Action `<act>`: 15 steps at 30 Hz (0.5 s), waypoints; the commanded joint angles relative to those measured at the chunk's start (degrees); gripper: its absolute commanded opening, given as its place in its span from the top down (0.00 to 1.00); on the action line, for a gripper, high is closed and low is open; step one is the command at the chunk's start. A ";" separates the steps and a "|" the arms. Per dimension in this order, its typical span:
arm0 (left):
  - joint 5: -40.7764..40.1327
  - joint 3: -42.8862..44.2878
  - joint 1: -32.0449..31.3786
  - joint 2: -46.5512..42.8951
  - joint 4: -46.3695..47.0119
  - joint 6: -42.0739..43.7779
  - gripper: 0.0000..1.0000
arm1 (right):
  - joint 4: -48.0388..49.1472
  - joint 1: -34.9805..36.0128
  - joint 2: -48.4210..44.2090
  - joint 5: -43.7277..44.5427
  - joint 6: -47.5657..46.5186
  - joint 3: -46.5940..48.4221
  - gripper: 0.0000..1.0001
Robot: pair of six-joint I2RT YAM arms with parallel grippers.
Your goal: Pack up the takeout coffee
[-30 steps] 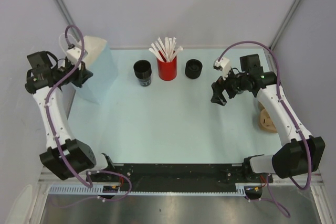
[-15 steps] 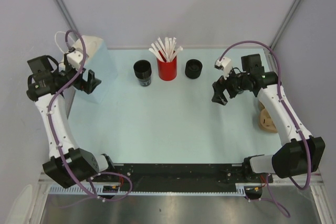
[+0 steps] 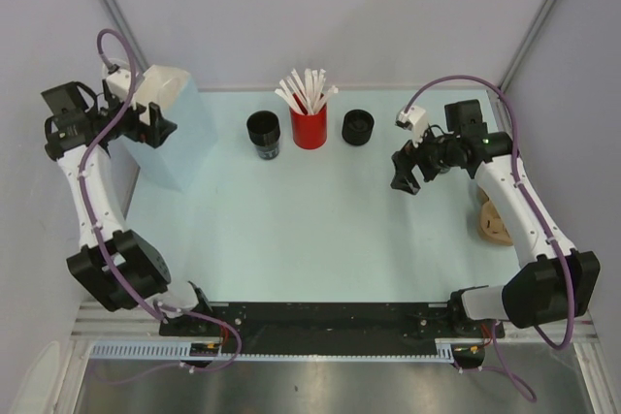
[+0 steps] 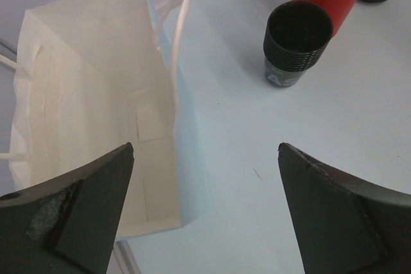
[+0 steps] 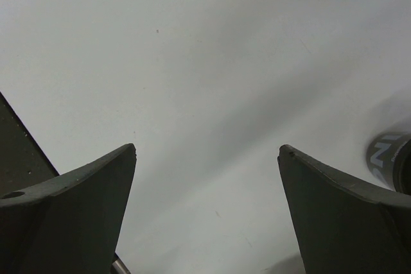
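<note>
Standing upright beside the red cup [image 3: 309,127], the takeout coffee [image 3: 357,127] lies left of the nearer right fingers [image 5: 70,222], parted like the left fingers [image 4: 70,213].

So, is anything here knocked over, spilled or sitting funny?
Nothing is spilled or tipped. The paper bag, red cup and both black cups, left and right, stand upright. Only the cardboard tray looks oddly placed: it sits right at the table edge, partly hidden under the right arm.

Left gripper [image 4: 205,152] spread wide (tilted downward), right gripper [image 5: 207,149] spread too, elbows outward
</note>
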 commanded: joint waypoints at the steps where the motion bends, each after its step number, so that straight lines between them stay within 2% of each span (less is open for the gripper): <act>1: 2.87 4.31 1.04 2.24 4.38 -1.84 0.01 | 0.58 -0.04 0.92 -0.67 -0.21 -0.06 0.03; 15: 2.70 7.04 1.31 7.96 2.80 0.71 0.05 | 0.41 0.40 1.36 -0.50 -0.38 -0.06 0.03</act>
